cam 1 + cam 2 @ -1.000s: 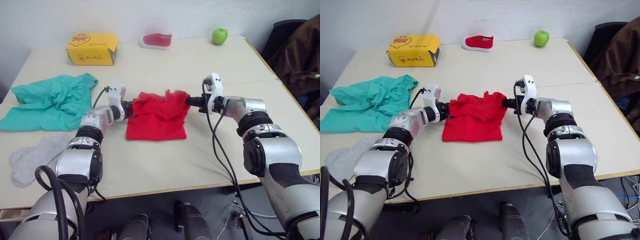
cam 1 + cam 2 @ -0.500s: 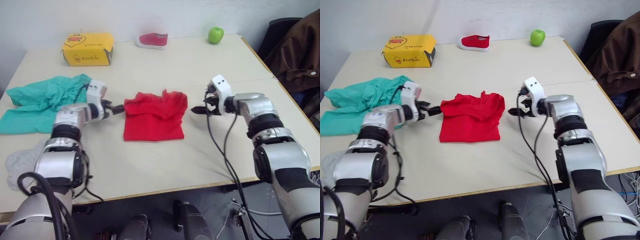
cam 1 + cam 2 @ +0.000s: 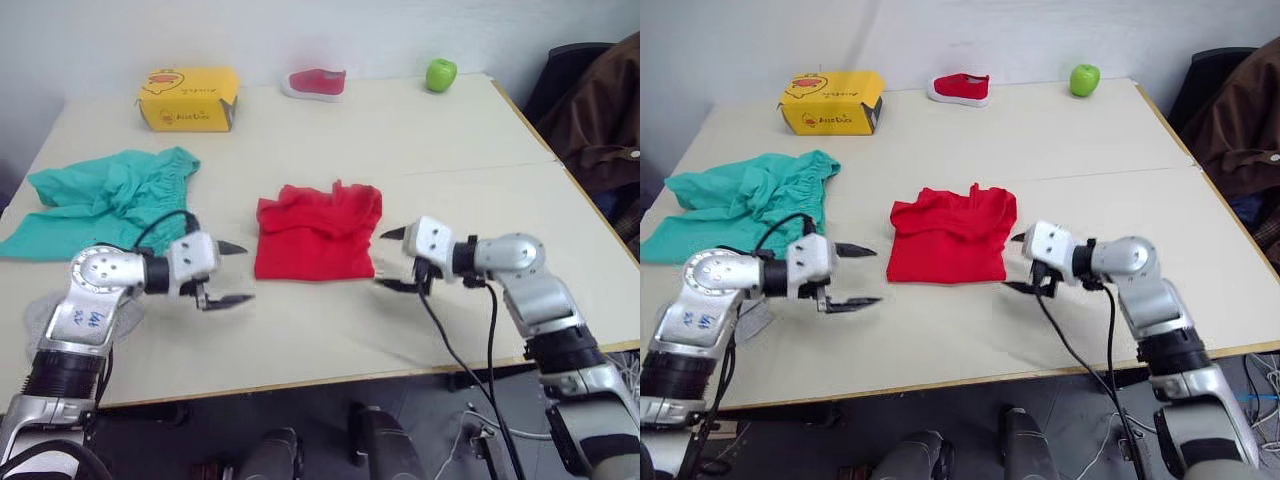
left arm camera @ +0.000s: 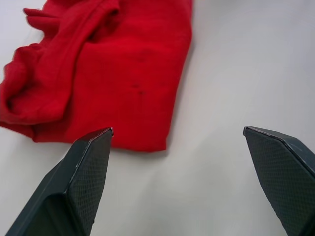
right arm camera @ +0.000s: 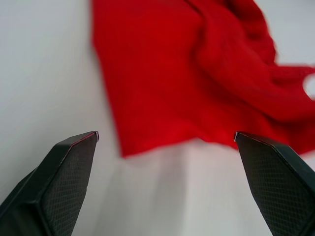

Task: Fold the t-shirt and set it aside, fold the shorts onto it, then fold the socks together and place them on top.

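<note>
Lying mid-desk (image 3: pixel 450 130), the t-shirt (image 3: pixel 318 232) is a bright red, soft, roughly square folded cloth; far edge bunched and wrinkled, near edge straight. Left end effector (image 3: pixel 229 274) sits just beside its near left corner, fingers apart, holding nothing. Right end effector (image 3: pixel 391 260) sits just beside the near right corner, fingers apart, empty. The shorts (image 3: pixel 105 197), teal, crumpled, with gathered waistband, lie well to the left. A yellow box (image 3: pixel 188 97) stands at the far edge.
</note>
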`<action>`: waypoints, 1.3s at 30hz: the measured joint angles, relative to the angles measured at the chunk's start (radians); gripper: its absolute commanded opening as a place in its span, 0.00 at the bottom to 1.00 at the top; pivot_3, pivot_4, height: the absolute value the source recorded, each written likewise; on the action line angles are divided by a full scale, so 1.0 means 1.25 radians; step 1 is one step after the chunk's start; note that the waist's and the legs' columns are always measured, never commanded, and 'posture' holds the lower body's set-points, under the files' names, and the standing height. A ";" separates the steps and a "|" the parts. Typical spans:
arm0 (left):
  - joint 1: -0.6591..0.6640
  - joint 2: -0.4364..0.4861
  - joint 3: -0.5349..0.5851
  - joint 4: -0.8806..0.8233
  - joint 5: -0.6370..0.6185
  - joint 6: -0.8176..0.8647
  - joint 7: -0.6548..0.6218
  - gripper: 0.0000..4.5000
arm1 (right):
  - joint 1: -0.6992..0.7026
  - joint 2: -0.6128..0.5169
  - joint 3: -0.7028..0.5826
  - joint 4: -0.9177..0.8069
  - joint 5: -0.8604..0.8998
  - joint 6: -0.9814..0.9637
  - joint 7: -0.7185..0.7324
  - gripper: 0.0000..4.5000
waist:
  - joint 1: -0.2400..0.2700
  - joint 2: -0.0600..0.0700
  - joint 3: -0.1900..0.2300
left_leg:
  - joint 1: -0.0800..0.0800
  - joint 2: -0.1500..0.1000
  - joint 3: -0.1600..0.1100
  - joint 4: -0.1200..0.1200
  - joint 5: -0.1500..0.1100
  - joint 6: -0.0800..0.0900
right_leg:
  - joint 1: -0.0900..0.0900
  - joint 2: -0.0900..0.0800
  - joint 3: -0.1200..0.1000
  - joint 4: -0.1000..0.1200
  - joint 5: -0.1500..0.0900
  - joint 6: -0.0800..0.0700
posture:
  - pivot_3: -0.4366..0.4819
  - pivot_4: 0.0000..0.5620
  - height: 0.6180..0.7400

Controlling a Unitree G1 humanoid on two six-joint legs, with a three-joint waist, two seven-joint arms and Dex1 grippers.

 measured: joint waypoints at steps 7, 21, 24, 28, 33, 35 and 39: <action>-0.056 -0.055 -0.057 0.111 0.084 -0.099 0.068 0.87 | -0.005 0.013 0.067 0.065 -0.123 -0.173 -0.107 0.80 | 0.002 0.000 0.000 | 0.000 0.000 0.000 -0.001 0.000 0.000 | 0.000 0.000 0.000 0.000 0.000 0.000 | 0.48 0.27 1.00; -0.146 -0.146 -0.130 0.328 0.178 -0.243 0.181 0.01 | -0.040 0.035 0.104 0.224 -0.243 -0.340 -0.262 0.00 | 0.004 0.000 -0.001 | 0.006 0.000 0.001 -0.001 0.001 0.001 | 0.005 0.000 0.001 0.001 0.000 0.000 | 0.48 0.27 1.00; -0.147 -0.146 -0.123 0.316 0.151 -0.208 0.154 0.01 | -0.037 0.033 0.103 0.222 -0.239 -0.351 -0.257 0.00 | 0.002 0.000 -0.001 | 0.005 0.000 0.001 -0.001 0.001 0.001 | 0.004 0.000 0.001 0.001 0.000 0.000 | 0.48 0.27 1.00; -0.080 -0.122 -0.109 0.168 0.050 -0.093 0.062 0.01 | 0.024 -0.011 0.096 0.132 -0.173 -0.357 -0.200 0.00 | -0.002 0.000 -0.001 | -0.001 0.001 0.000 -0.002 0.000 0.001 | -0.001 0.001 0.001 -0.001 0.000 0.000 | 0.48 0.27 1.00; 0.043 -0.040 -0.073 -0.082 -0.060 0.037 -0.014 0.01 | 0.160 -0.103 0.064 -0.054 -0.063 -0.335 -0.116 0.00 | -0.001 0.000 -0.001 | 0.000 0.001 0.000 -0.002 0.000 0.001 | 0.000 0.001 0.001 -0.003 0.000 0.000 | 0.48 0.27 1.00; 0.110 -0.014 -0.059 -0.159 -0.076 0.047 -0.020 0.01 | 0.233 -0.148 0.044 -0.140 -0.012 -0.321 -0.086 0.00 | 0.001 0.001 -0.001 | 0.002 0.002 0.000 -0.002 -0.001 0.001 | 0.002 0.001 0.001 -0.003 0.000 0.000 | 0.48 0.27 1.00; 0.245 0.001 -0.045 -0.223 -0.092 0.045 -0.016 0.01 | 0.339 -0.200 0.025 -0.211 0.006 -0.338 -0.077 0.00 | 0.006 0.000 -0.001 | 0.002 0.002 0.001 -0.002 -0.001 0.002 | 0.003 0.001 0.001 -0.005 0.000 0.000 | 0.48 0.27 1.00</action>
